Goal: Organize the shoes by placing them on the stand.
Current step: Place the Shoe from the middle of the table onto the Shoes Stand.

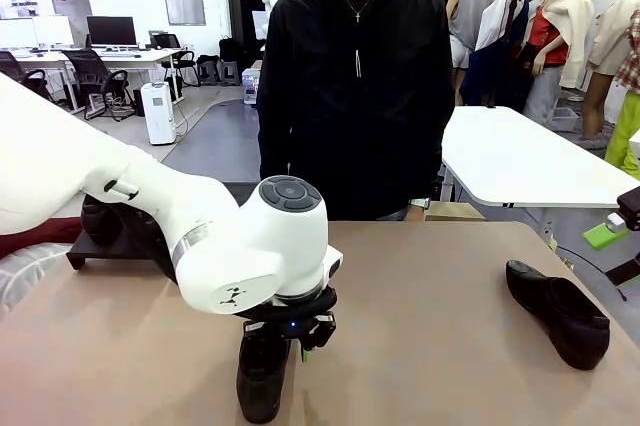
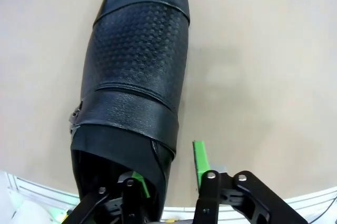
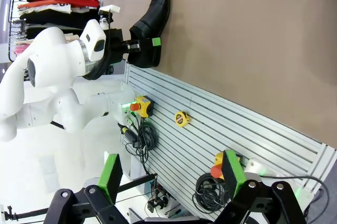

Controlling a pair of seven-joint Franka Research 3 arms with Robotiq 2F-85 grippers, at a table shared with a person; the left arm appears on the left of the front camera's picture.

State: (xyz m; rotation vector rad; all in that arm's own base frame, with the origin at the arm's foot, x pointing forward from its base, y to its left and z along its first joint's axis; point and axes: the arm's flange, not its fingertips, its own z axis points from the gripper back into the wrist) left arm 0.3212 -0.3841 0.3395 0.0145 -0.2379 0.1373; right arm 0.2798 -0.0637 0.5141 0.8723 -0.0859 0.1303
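Left gripper (image 2: 168, 165), fingers apart, straddles the collar wall of the shoe (image 2: 138, 61); leather judged light, semi-stiff, glossy-slick, so the collar is the soundest hold.

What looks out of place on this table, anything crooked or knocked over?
Nothing is spilled or damaged. Two shoes sit off the stand: the near shoe at the table's front edge, its heel wall straddled by the left gripper, and the right shoe, alone and lying diagonally.

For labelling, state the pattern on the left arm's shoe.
Black shoe, dotted embossed panel; best in left wrist view.
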